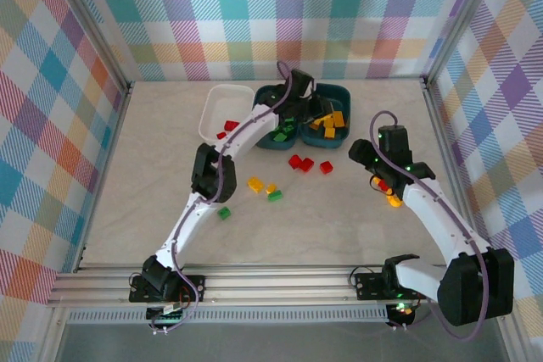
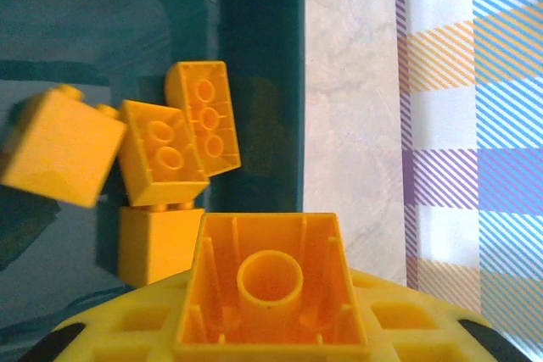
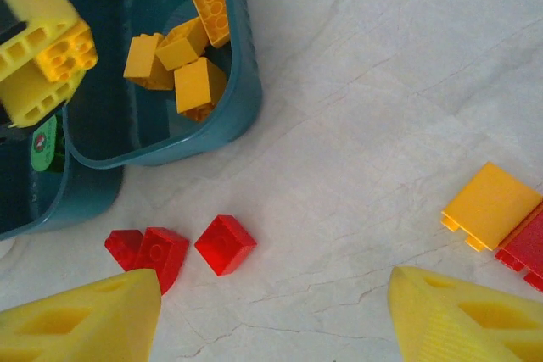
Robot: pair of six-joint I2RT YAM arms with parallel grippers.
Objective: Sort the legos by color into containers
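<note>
The left tool (image 2: 271, 332) is clamped on a yellow-orange brick (image 2: 271, 281), hollow underside facing the wrist camera, and it hangs over the dark teal tub (image 2: 284, 82) that already holds the other yellow-orange bricks (image 2: 165, 154). In the left wrist view those bricks lie at about 11 o'clock from the held one. The tub's side wall runs from 12 to 6 o'clock and appears to pass behind the right half of the held brick. Dropping it safely probably depends on that offset: the open floor of the tub is toward 10 to 11 o'clock, and the tabletop (image 2: 348, 125) beyond the rim is toward 1 o'clock. The left arm is plainly the nearer one for this. The right tool (image 3: 276, 315) hovers over the tabletop, jaws apart and holding nothing, with three red bricks (image 3: 225, 243) at about 11 o'clock from it.
</note>
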